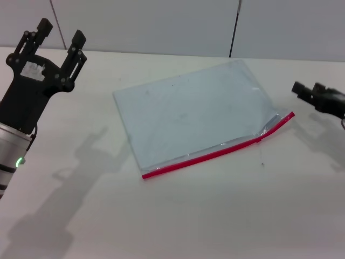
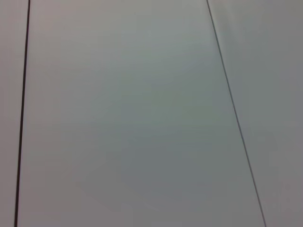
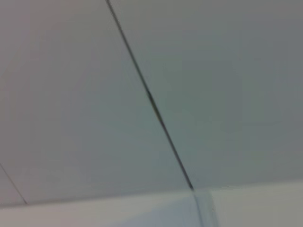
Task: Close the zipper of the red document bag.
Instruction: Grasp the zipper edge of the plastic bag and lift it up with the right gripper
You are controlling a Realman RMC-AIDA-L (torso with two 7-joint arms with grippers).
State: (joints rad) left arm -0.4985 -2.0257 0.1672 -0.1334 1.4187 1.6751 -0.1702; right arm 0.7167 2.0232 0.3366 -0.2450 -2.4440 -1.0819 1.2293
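Lying flat on the table (image 1: 178, 226): red document bag (image 1: 188, 113) — thin, limp, likely slippery. Zipper (image 1: 215, 154) running along the near edge; probably best gripped at the slider end. Left gripper (image 1: 60, 33) hovering well aside, jaws apart. Right gripper (image 1: 298, 89) hanging beyond the zipper's end — jaw state: cannot tell.

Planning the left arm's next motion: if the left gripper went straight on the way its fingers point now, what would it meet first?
Probably the wall panels: the left gripper points up and away, open, well left of the red document bag; its wrist view shows only wall.
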